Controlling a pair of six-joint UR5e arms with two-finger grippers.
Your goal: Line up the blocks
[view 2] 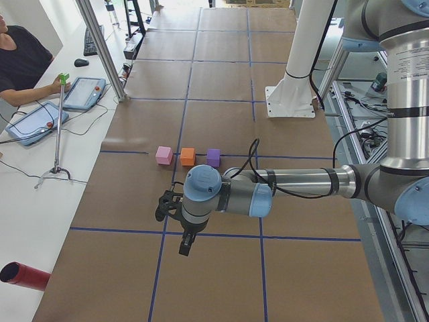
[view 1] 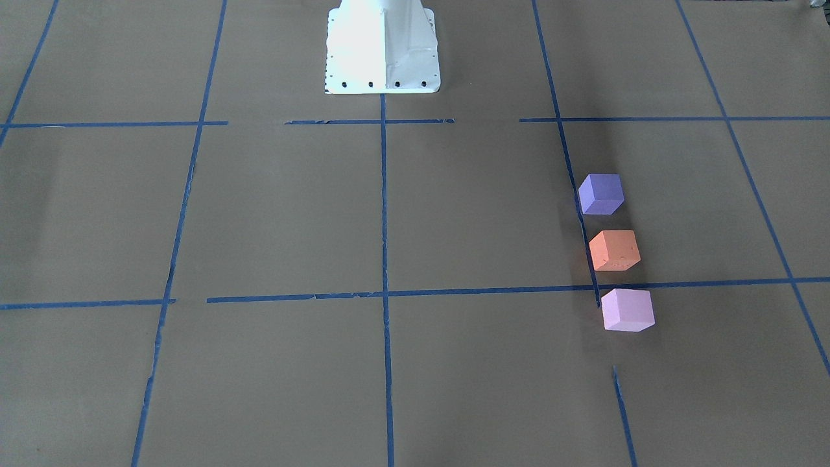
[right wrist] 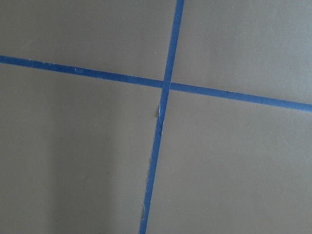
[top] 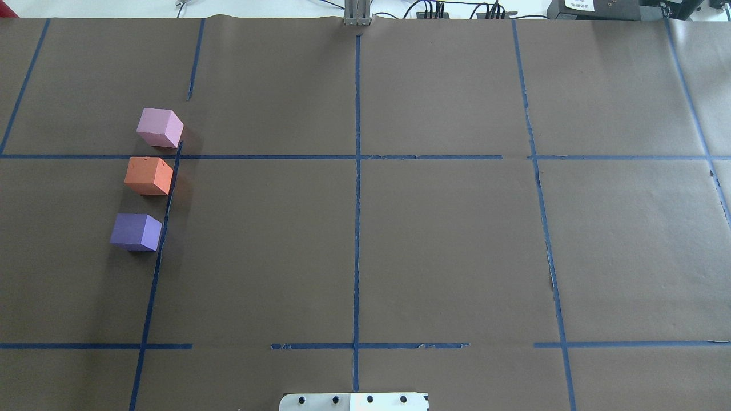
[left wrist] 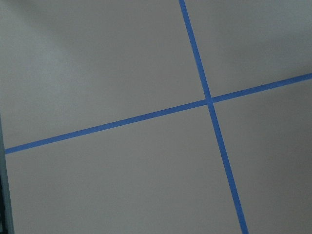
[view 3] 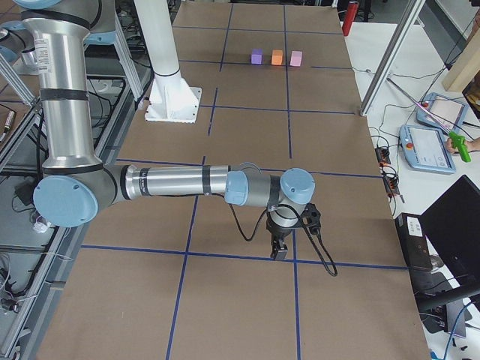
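Three cubes stand in a straight row, small gaps between them, on the brown paper on my left side: violet-purple (view 1: 601,194), orange (view 1: 614,250), pale pink-lilac (view 1: 627,310). In the overhead view the pink one (top: 160,127) is farthest, the orange one (top: 148,176) in the middle, the purple one (top: 136,232) nearest. My left gripper (view 2: 182,245) hangs over the table's left end, well away from the cubes (view 2: 188,157). My right gripper (view 3: 279,251) hangs over the right end, far from them (view 3: 277,57). I cannot tell whether either is open or shut. Both wrist views show only paper and tape.
Blue tape lines (top: 357,200) mark a grid on the paper. The white robot pedestal (view 1: 382,48) stands at the table's back middle. An operator with tablets (view 2: 33,121) sits at a side desk. A red cylinder (view 2: 23,276) lies off the table's corner.
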